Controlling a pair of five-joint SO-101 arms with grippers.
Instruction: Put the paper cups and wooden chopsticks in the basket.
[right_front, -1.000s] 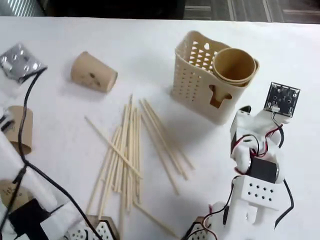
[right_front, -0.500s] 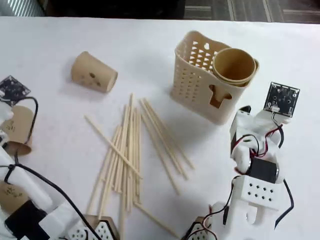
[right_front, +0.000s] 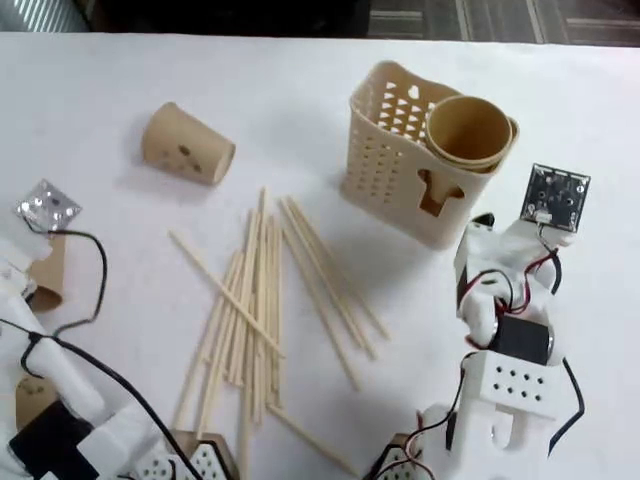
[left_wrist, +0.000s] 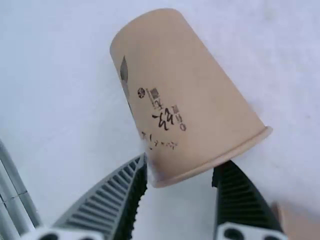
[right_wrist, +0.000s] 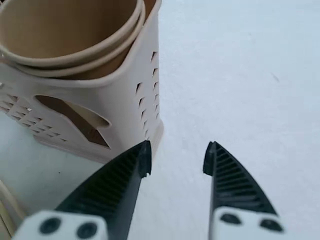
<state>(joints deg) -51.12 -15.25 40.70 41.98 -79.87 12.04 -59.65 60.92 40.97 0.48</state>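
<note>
A brown paper cup (left_wrist: 185, 100) lies on its side on the white table. My left gripper (left_wrist: 180, 172) is open, one finger on each side of the cup's rim. From above, this cup (right_front: 46, 272) is half hidden under the left arm (right_front: 55, 375) at the table's left edge. A second cup (right_front: 186, 145) lies on its side further back. Wooden chopsticks (right_front: 258, 300) are scattered mid-table. The cream basket (right_front: 392, 150) holds stacked cups (right_front: 468, 130). My right gripper (right_wrist: 177, 157) is open and empty beside the basket (right_wrist: 125, 107), near its front corner.
Another brown cup (right_front: 30, 400) sits by the left arm's base, and its edge (left_wrist: 297, 220) shows close to the left gripper. The right arm (right_front: 505, 320) stands in front of the basket's right side. Cables trail over the table at the left.
The left arm has swung toward the table's near-left edge and come down over the cup there. The right arm has shifted very slightly.
</note>
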